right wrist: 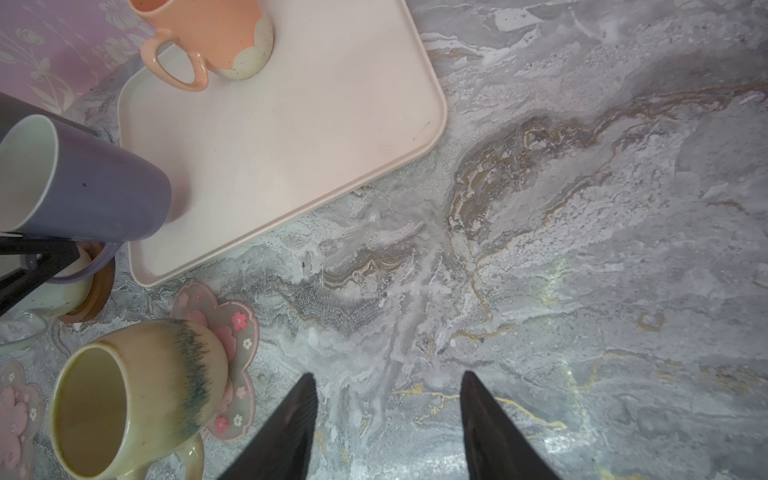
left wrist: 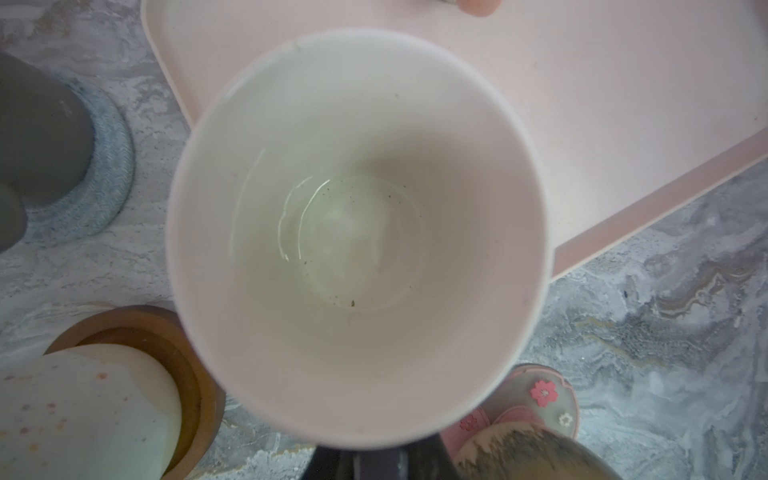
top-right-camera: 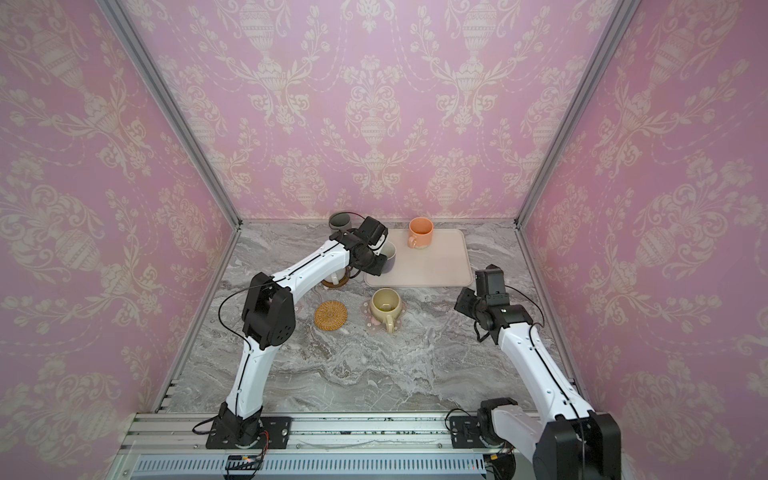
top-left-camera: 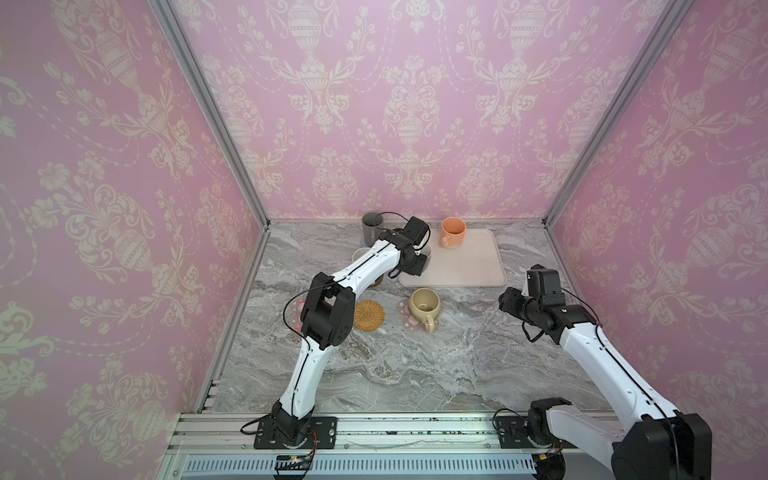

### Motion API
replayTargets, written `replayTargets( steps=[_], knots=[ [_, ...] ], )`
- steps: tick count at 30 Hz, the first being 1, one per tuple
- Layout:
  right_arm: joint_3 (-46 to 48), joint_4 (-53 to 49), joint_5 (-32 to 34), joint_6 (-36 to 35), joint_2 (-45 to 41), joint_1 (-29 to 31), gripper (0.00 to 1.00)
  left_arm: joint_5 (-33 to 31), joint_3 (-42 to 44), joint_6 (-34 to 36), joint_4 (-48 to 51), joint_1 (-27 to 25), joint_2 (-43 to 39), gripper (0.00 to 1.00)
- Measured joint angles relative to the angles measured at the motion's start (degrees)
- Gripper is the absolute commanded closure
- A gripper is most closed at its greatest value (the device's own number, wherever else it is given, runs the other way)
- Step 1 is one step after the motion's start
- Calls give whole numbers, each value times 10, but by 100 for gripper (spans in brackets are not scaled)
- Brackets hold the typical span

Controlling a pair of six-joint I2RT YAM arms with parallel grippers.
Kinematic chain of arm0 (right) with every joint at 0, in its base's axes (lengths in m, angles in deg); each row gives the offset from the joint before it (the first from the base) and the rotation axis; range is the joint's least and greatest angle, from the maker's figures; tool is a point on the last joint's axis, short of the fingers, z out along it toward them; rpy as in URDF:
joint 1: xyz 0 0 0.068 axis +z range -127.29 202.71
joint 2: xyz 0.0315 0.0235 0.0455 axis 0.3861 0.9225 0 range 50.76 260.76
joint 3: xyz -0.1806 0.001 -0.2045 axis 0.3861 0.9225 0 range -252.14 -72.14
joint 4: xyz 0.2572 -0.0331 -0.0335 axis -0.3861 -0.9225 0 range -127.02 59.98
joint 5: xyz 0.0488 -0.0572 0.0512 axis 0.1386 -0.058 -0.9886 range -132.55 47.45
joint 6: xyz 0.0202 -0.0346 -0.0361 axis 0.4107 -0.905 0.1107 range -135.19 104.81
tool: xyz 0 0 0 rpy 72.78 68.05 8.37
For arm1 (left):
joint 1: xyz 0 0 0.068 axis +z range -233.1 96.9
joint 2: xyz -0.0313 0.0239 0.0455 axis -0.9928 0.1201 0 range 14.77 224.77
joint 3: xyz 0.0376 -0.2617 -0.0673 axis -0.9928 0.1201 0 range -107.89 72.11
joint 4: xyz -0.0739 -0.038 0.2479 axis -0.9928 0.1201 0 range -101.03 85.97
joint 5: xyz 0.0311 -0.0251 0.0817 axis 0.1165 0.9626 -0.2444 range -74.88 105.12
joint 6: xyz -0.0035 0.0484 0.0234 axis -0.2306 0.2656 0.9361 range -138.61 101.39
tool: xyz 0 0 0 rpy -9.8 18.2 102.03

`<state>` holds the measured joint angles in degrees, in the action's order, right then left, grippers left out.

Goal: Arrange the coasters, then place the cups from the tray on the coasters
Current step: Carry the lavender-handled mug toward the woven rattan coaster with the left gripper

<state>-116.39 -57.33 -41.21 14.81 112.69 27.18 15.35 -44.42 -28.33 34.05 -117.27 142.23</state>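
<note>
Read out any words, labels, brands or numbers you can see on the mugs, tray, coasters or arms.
No readable text anywhere.
Small white mark on the right arm: too small to read.
Peach mug, lavender mug, beige mug, tray, flower coaster: no lettering visible, only glaze and blossom patterns.

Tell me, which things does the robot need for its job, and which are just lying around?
For the job: tray, purple cup, orange cup, grey cup, white cup, yellow cup, straw coaster, flower coaster, other flower coaster, blue coaster, brown coaster.
Just there: marble table, pink walls.
</note>
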Motion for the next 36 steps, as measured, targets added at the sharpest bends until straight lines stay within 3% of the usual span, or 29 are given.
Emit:
replayTargets(
  steps=[10,18,26,36],
  knots=[
    [0,0,-1,0,0,0,43,-9,50,0,-36,1,-140,100],
    [0,0,-7,0,1,0,43,-27,167,-2,-61,17,-225,100],
    [-7,0,-18,-2,25,0,44,-38,313,-24,-70,96,-348,100],
    [-20,12,-40,1,64,0,45,-54,406,-38,-69,186,-478,100]
  ],
)
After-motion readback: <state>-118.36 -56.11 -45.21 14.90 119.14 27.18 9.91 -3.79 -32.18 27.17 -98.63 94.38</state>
